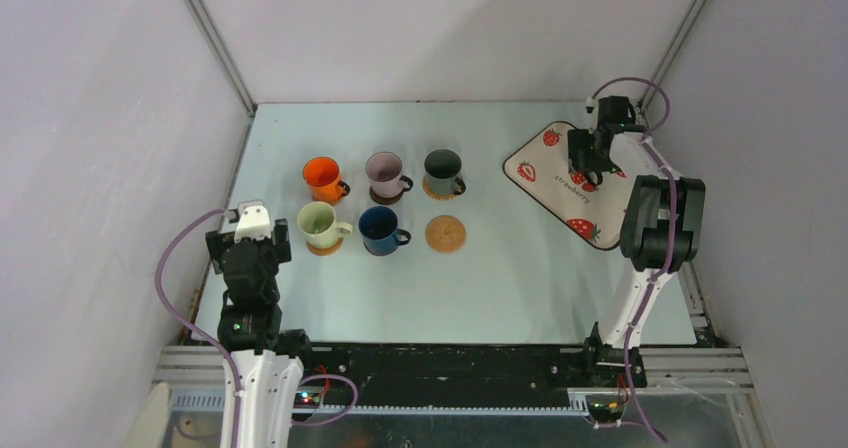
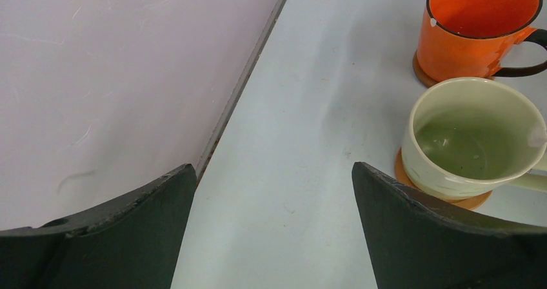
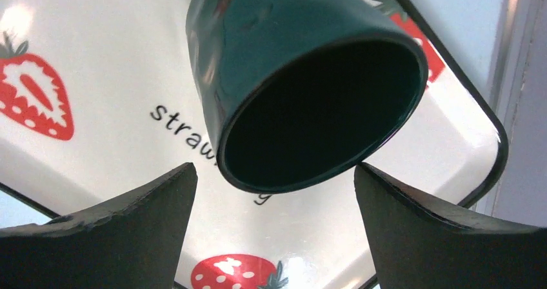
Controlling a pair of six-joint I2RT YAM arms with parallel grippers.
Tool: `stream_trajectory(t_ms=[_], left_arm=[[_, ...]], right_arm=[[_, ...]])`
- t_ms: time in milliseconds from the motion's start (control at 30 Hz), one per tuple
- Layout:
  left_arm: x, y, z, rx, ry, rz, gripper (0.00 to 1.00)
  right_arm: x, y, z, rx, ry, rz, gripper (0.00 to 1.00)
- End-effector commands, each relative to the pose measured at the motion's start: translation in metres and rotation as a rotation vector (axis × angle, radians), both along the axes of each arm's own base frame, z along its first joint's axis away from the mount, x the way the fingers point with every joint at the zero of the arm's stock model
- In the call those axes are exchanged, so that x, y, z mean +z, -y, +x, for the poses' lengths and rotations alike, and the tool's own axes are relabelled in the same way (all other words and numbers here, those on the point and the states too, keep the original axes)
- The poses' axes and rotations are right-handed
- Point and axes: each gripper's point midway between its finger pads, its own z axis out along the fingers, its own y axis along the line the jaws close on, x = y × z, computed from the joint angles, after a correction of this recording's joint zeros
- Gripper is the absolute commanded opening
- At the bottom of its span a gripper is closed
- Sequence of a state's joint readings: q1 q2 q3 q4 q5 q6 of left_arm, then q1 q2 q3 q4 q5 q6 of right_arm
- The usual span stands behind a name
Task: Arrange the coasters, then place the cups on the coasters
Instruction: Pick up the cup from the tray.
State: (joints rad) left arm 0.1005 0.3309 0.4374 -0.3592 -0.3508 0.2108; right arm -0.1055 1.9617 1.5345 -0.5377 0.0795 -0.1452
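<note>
Five cups stand on coasters in two rows: orange (image 1: pixel 322 175), mauve-white (image 1: pixel 385 173) and dark green (image 1: pixel 443 170) behind, pale green (image 1: pixel 318 224) and navy (image 1: pixel 380 228) in front. One tan coaster (image 1: pixel 445 233) lies bare beside the navy cup. Another dark green cup (image 3: pixel 284 63) lies tipped on the strawberry tray (image 1: pixel 545 173), its mouth toward my right gripper (image 3: pixel 272 173), which is open with a finger on each side just short of the rim. My left gripper (image 2: pixel 272 166) is open over bare table, left of the pale green cup (image 2: pixel 474 140).
The side walls stand close: the left wall's base runs beside my left gripper (image 1: pixel 250 230), and the tray's far corner nears the right wall. The orange cup (image 2: pixel 480 28) on its tan-brown coaster (image 2: pixel 422 76) stands beyond the pale green one.
</note>
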Motion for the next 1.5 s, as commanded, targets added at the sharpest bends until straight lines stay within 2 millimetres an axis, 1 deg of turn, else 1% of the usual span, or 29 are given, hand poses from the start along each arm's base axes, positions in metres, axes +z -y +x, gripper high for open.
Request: stream_trajectory(t_ms=[0, 167, 333, 400, 600, 633, 667, 767, 800, 833, 867, 900, 933, 1000, 1067, 1133, 1167, 1200, 1233, 1333, 1467], left_arm=[[0.017, 0.002, 0.002, -0.011, 0.051, -0.001, 0.98], [0.017, 0.001, 0.002, -0.011, 0.048, 0.000, 0.98], [0.016, 0.001, 0.003, -0.011, 0.043, 0.000, 0.98], [0.015, 0.001, 0.003, -0.010, 0.041, 0.000, 0.98], [0.015, 0.001, 0.004, -0.011, 0.038, -0.001, 0.98], [0.014, 0.001, 0.004, -0.011, 0.037, -0.001, 0.98], [0.013, 0.001, 0.004, -0.009, 0.034, -0.001, 0.98], [0.013, 0.001, 0.004, -0.009, 0.034, -0.001, 0.98], [0.013, 0.001, 0.005, -0.009, 0.032, -0.001, 0.98], [0.013, 0.001, 0.005, -0.009, 0.031, -0.001, 0.98], [0.013, 0.000, 0.005, -0.007, 0.030, 0.000, 0.98], [0.013, 0.000, 0.005, -0.004, 0.028, 0.000, 0.98], [0.013, 0.000, 0.005, -0.004, 0.029, 0.000, 0.98], [0.012, 0.000, 0.005, -0.002, 0.028, -0.001, 0.98], [0.012, -0.001, 0.005, 0.001, 0.027, 0.001, 0.98], [0.011, -0.001, 0.005, 0.004, 0.024, 0.001, 0.98], [0.011, -0.002, 0.006, 0.006, 0.023, 0.001, 0.98], [0.011, -0.002, 0.006, 0.007, 0.023, 0.002, 0.98], [0.011, -0.002, 0.006, 0.008, 0.021, 0.001, 0.98], [0.009, -0.003, 0.006, 0.014, 0.014, 0.004, 0.98], [0.007, -0.004, 0.008, 0.018, 0.007, 0.006, 0.98]], right_arm=[[0.012, -0.009, 0.002, 0.046, 0.029, -0.061, 0.97], [0.017, -0.014, 0.004, 0.064, 0.049, -0.089, 0.99], [0.023, -0.016, 0.006, 0.078, 0.078, -0.104, 0.99], [0.028, -0.019, 0.008, 0.088, 0.099, -0.107, 0.99], [0.030, -0.028, 0.010, 0.125, 0.111, -0.096, 0.99], [0.033, -0.028, 0.011, 0.130, 0.119, -0.093, 0.99], [0.034, -0.032, 0.012, 0.145, 0.121, -0.076, 0.99], [0.046, -0.037, 0.019, 0.178, 0.148, -0.057, 0.99], [0.045, -0.042, 0.018, 0.198, 0.136, -0.039, 1.00], [0.051, -0.044, 0.022, 0.203, 0.142, -0.031, 0.99], [0.049, -0.050, 0.020, 0.217, 0.123, -0.006, 1.00], [0.053, -0.054, 0.025, 0.220, 0.129, 0.014, 1.00], [0.051, -0.059, 0.023, 0.233, 0.114, 0.041, 0.99], [0.054, -0.066, 0.030, 0.239, 0.116, 0.065, 0.99], [0.053, -0.069, 0.035, 0.242, 0.112, 0.065, 0.99], [0.050, -0.068, 0.041, 0.241, 0.105, 0.054, 0.99], [0.048, -0.068, 0.042, 0.239, 0.094, 0.052, 0.99], [0.046, -0.068, 0.048, 0.237, 0.092, 0.053, 0.99], [0.043, -0.068, 0.048, 0.235, 0.080, 0.054, 0.99], [0.036, -0.066, 0.059, 0.215, 0.069, 0.064, 0.99], [0.024, -0.062, 0.066, 0.196, 0.050, 0.081, 0.98]])
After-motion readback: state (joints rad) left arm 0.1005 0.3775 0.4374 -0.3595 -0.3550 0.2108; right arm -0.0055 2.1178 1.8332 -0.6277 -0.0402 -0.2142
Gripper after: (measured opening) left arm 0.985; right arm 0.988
